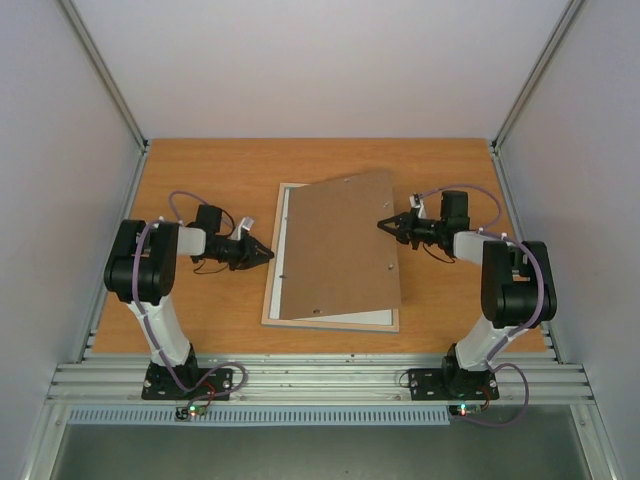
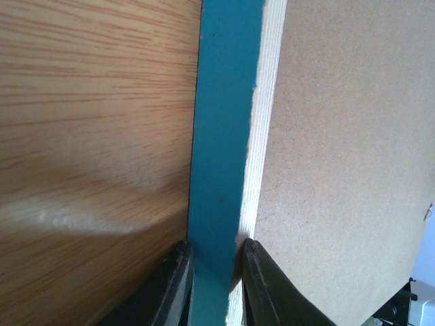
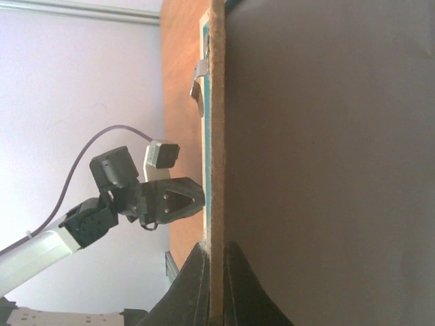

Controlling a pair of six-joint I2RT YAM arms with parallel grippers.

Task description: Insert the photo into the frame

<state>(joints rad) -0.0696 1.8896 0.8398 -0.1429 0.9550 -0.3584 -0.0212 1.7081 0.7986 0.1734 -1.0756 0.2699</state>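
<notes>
Judged from how things lie, the task is near its middle: the frame is opened, and no photo can be seen in any view. It may be under the board, or it may not be in the frame yet. That cannot be told.

At the left, the left tool [image 2: 214, 288] is set narrow. One finger sits on each side of the turquoise side rail of the frame [image 2: 221, 136], and it appears to clamp that rail and steady it. The frame lies face down at the middle of the worktop [image 1: 200, 180], with its pale back upward.

The frame is the only container here. Over it the brown backing board [image 1: 340, 250] lies askew, turned out of line with the rails. Its far right corner juts past the frame, and its right edge seems raised. Along the left and near edges a strip of white sheet [image 1: 345, 318] shows beneath it; whether that is a mat or the back of the print is unclear. A small metal tab [image 3: 198, 76] stands up from the rail.

At the right, the right tool [image 3: 216, 272] is pinched tight on the board's thin right edge.

What seems left to do is to confirm that the photo is seated, square the board into the recess and fasten the tabs.
</notes>
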